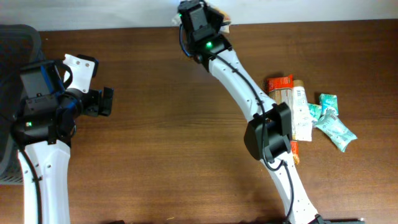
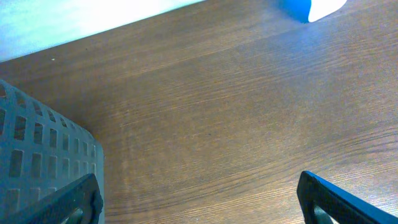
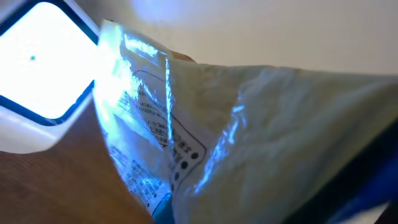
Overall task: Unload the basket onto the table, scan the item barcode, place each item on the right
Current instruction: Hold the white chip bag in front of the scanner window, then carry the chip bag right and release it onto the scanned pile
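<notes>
right fingers (image 1: pixel 211 17): pinching packet (image 3: pixel 186 124) | packet: between those fingers, scanner (image 3: pixel 37 87) just beyond; likely light, crinkly, slippery, so hold by sealed edge | left fingers (image 2: pixel 329 199): spread, empty

Dark wood-grain table (image 1: pixel 161 124), pale wall (image 1: pixel 93 12) behind it, grey perforated bin (image 1: pixel 12 37) at left

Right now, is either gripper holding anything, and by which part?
The right gripper holds a shiny plastic packet with printed text; the gripped part is hidden. The left gripper is open, empty.
</notes>
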Controlling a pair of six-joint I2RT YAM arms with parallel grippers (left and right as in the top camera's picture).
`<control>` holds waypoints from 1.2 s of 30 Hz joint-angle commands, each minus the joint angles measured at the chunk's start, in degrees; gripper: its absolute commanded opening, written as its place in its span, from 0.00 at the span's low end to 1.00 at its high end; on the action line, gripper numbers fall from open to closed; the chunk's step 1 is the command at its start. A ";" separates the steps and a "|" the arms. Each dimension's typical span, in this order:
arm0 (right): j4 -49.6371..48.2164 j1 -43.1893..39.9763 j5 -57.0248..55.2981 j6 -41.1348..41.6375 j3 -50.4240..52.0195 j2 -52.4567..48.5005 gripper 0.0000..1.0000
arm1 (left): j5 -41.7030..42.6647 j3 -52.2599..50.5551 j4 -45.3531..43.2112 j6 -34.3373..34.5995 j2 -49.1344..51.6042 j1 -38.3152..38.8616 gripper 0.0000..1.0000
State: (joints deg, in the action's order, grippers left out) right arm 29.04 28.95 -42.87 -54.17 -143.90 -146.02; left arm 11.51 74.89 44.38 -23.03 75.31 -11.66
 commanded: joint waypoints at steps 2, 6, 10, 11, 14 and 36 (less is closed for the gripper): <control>-0.98 1.14 -3.28 -0.13 -0.37 0.02 0.04 | 0.00 0.15 -0.09 -0.87 -0.66 -0.13 0.99; -5.11 0.98 -8.04 -2.86 -0.37 0.00 0.04 | 0.00 0.15 -0.11 -0.87 -0.66 -0.13 0.99; -8.33 0.83 -10.36 -3.04 -0.37 -0.02 0.04 | 0.00 0.15 -0.11 -0.87 -0.66 -0.13 0.99; -8.52 0.59 -10.34 -3.04 -0.35 -0.37 0.04 | 0.00 0.15 -0.11 -0.90 -0.66 -0.13 0.99; -8.26 0.17 -10.27 -3.02 -0.28 -1.95 0.04 | 0.00 0.15 -0.11 -0.87 -0.66 -0.13 0.99; 1.16 8.17 -8.79 -2.99 -0.26 -2.45 0.04 | 0.02 0.15 -0.09 -0.87 -0.66 -0.13 0.99</control>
State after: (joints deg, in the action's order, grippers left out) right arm 29.43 36.82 -51.62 -57.23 -143.85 -148.35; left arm 11.53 74.89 44.38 -23.03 75.31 -11.66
